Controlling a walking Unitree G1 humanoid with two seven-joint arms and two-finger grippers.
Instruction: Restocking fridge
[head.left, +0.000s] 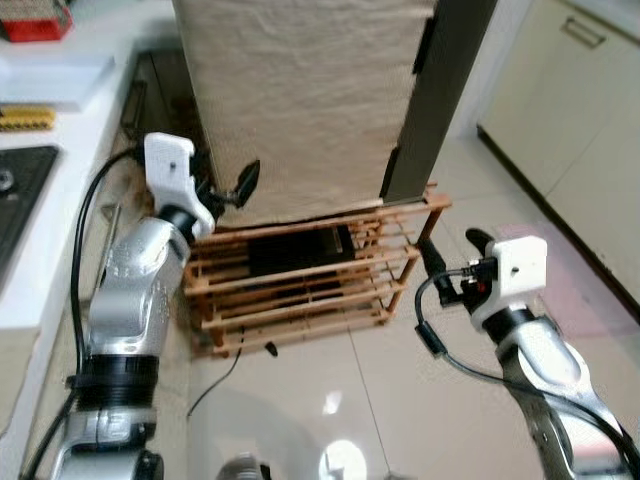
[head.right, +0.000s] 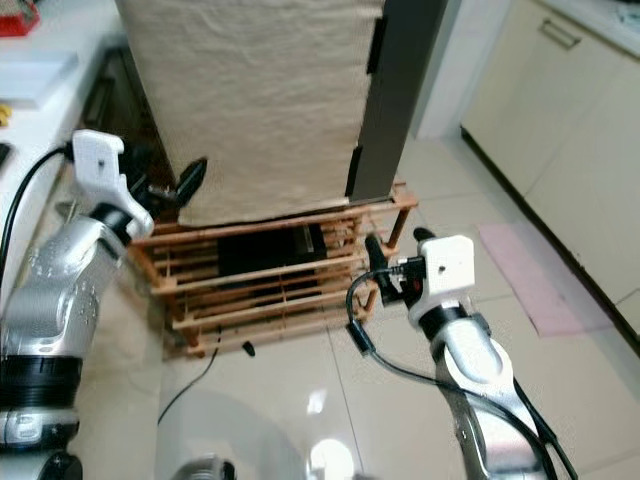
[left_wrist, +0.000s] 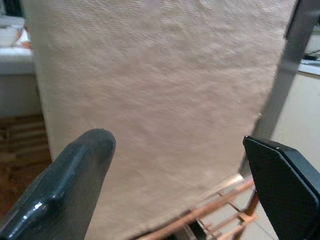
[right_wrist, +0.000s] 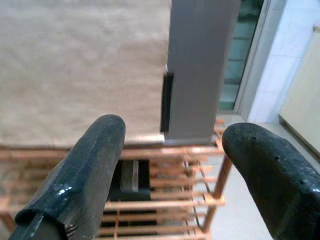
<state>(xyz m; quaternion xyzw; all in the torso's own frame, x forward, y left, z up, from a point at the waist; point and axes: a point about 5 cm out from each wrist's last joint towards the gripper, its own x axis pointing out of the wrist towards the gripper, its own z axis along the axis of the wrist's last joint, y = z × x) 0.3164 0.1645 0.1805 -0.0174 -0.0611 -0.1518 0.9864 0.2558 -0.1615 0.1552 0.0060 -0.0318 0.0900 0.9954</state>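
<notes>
Fridge (head.left: 300, 100) draped in a beige cloth (head.right: 250, 100), seated on a wooden rack (head.left: 300, 290), with its grey door (head.left: 440, 100) edge-on at the right of the cloth. You are looking down at the appliance from close in front; a white counter (head.left: 60, 150) runs along your left and cream cabinets (head.left: 570, 130) along your right, with pale tiled floor (head.left: 400, 400) between. The left gripper (head.left: 232, 190) is raised just in front of the cloth near its lower left corner; its wrist view shows the two black fingers (left_wrist: 65, 185) set well apart with nothing between them but the cloth beyond. The right gripper (head.right: 393, 250) hovers near the rack's right front corner, below the door's lower edge; its wrist view shows its fingers (right_wrist: 80, 180) likewise spread wide and empty, framing the door's dark hinge piece (right_wrist: 167, 102) and the rack slats. A dark flat object (head.left: 300, 250) lies on the rack's upper shelf beneath the fridge; what it is cannot be told. No food, bottle or other stock is in either gripper or anywhere near the fridge, and its interior is not visible, so you should judge the restocking as barely begun: getting into the fridge appears to be the step in hand, and fetching, carrying and placing every item is left.
</notes>
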